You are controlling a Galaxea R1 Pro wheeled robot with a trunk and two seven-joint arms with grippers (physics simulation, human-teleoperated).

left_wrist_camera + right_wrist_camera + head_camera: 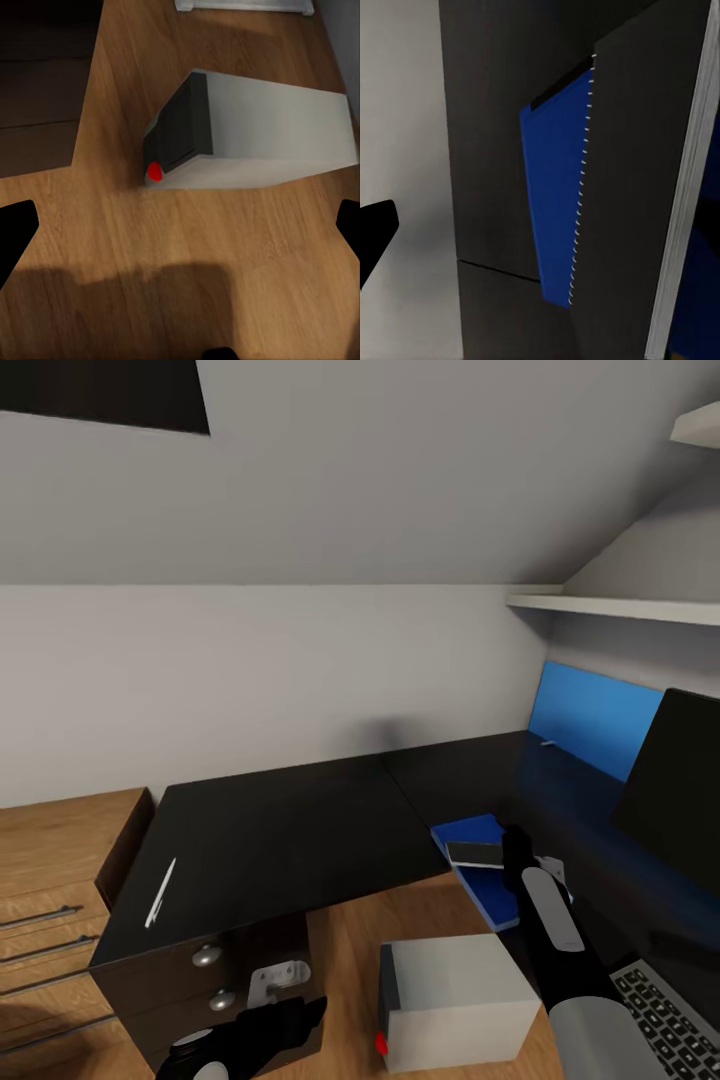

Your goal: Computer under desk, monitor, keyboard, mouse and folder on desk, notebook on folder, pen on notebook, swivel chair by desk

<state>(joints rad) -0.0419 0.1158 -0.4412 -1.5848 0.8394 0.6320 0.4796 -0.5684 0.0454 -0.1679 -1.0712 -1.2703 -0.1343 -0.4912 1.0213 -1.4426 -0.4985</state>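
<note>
- Across the middle of your head view runs the dark desk (290,830), monitor (672,780) at right.
- Lower centre, the computer (455,1000) lies on the wood floor (345,940).
- Right of centre, the blue folder (480,865) carries the notebook (476,854).
- Left on the desk lies the pen (160,893).
- Your left gripper (180,225) is spread wide; whether your right gripper (517,852) is closed, you cannot tell.

The right arm's black gripper (517,852) covers part of the dark spiral-bound notebook (476,853); its jaws' stance is untellable.
</note>
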